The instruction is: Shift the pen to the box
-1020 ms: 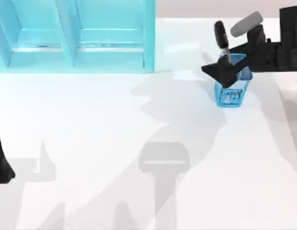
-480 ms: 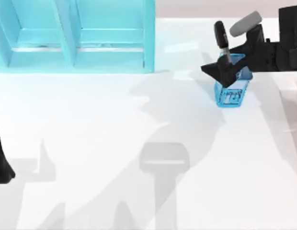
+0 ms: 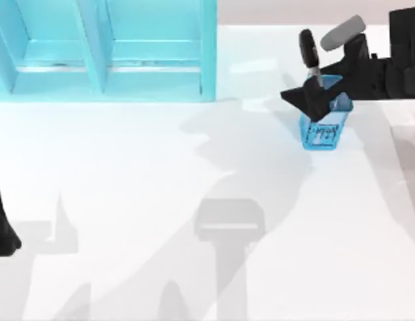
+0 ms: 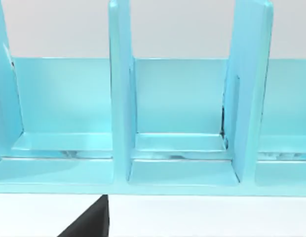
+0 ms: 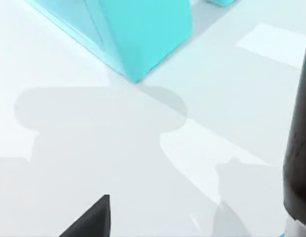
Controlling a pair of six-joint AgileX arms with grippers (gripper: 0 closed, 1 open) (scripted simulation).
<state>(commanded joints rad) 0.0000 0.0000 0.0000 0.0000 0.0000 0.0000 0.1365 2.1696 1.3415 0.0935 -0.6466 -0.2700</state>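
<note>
- The left arm (image 3: pixel 3 224) sat parked at the table's left edge, in the same spot as a second before; I could not tell whether its claw was clenched or released.
- The box (image 3: pixel 107 50), a pale blue open-fronted shelf with upright dividers, stood at the far left of the table, well apart from the pen. The left wrist view faced its compartments (image 4: pixel 180 118), which held nothing I could make out.
- The table (image 3: pixel 160 200) between box and basket carried only shadows, unchanged across the frames.
- The pen (image 3: pixel 309 57) stood nearly upright in the small blue mesh basket (image 3: pixel 322 124) toward the far right, its thick black top leaning slightly left above the rim and its thin shaft running down inside.
- The right gripper (image 3: pixel 314 99) was at the basket's rim around the pen's lower shaft. Whether it was grasping the shaft or just closing in, I could not tell.
- In the right wrist view the pen's black body (image 5: pixel 298 148) rose close beside the camera, with the box's corner (image 5: pixel 143 39) farther off.
- Against the earlier frames, the right arm had shifted only a trace and the pen had not visibly risen. I judged the grasp was being settled, with the lift out and the carry leftward to the box all remaining.
</note>
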